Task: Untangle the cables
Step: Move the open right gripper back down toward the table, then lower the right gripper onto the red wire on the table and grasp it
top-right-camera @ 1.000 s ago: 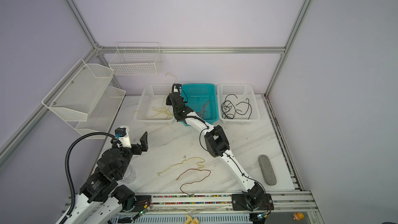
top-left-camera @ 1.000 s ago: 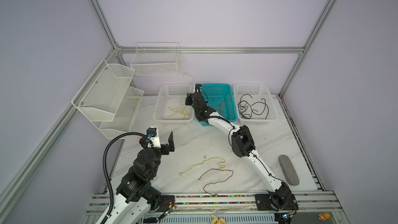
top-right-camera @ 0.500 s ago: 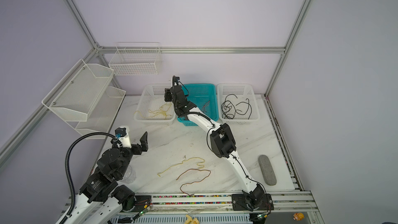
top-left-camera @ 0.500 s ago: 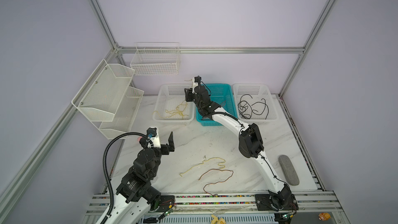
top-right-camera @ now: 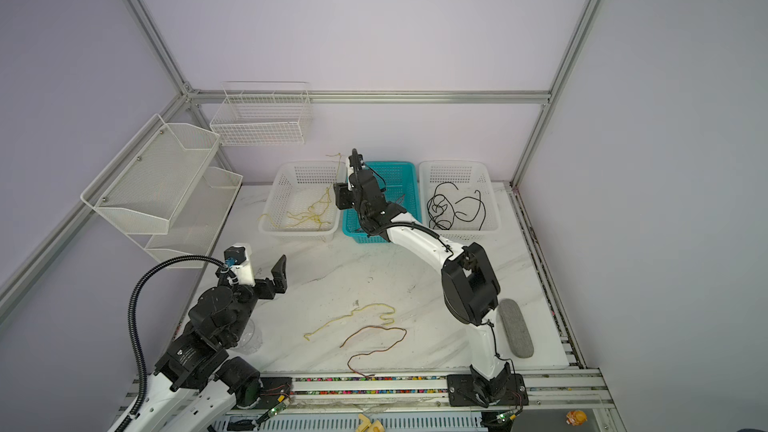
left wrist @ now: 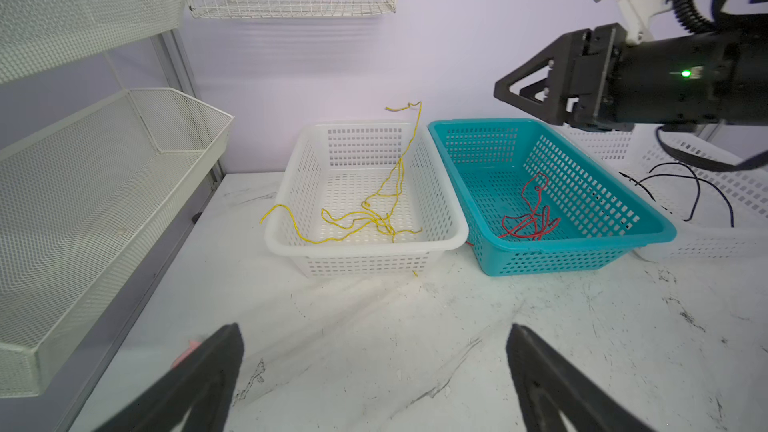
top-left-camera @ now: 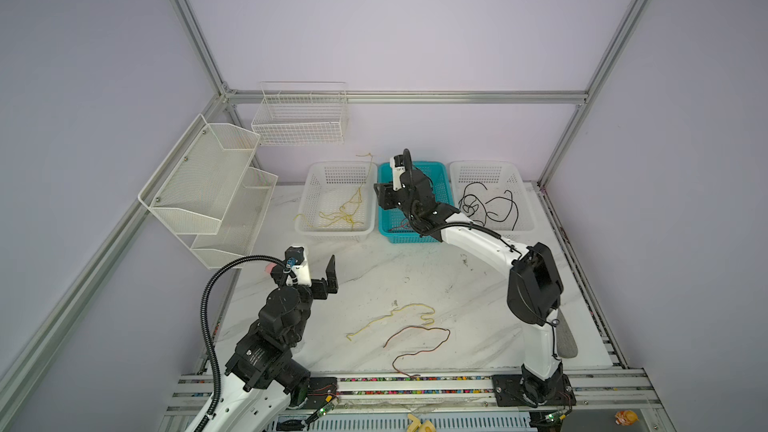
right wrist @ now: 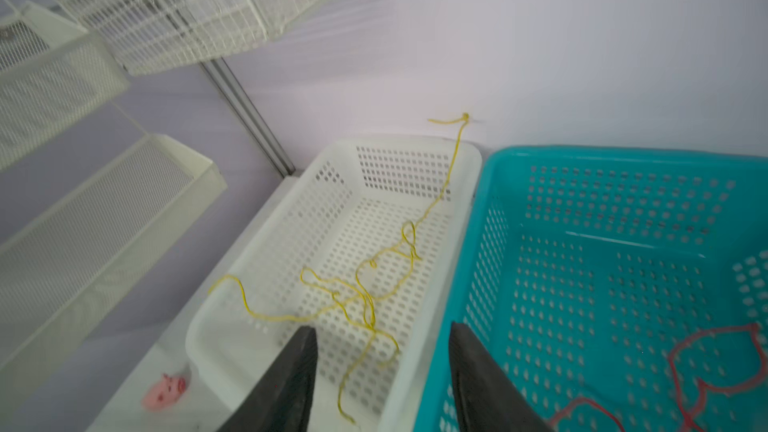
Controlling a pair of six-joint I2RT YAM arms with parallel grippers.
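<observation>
1. Right tool [right wrist: 382, 326]: jaws stood apart with nothing between them, hovering over the adjoining rims of the white basket [right wrist: 463, 218] and the teal basket [right wrist: 623, 152].
2. Directly below, yellow cables [right wrist: 368, 305] lay in the white basket, with ends trailing over its rim.
3. Left tool [left wrist: 374, 326]: spread wide and empty above the bare surface [left wrist: 457, 292].
4. The loose yellow cable [top-left-camera: 390, 315] and the brown cable [top-left-camera: 419, 328] lay at the front of the surface, well apart from the right tool. Their long axes ran roughly side to side. Whether they touched could not be told.
5. Judgement: the left tool stood nearer to both.
</observation>
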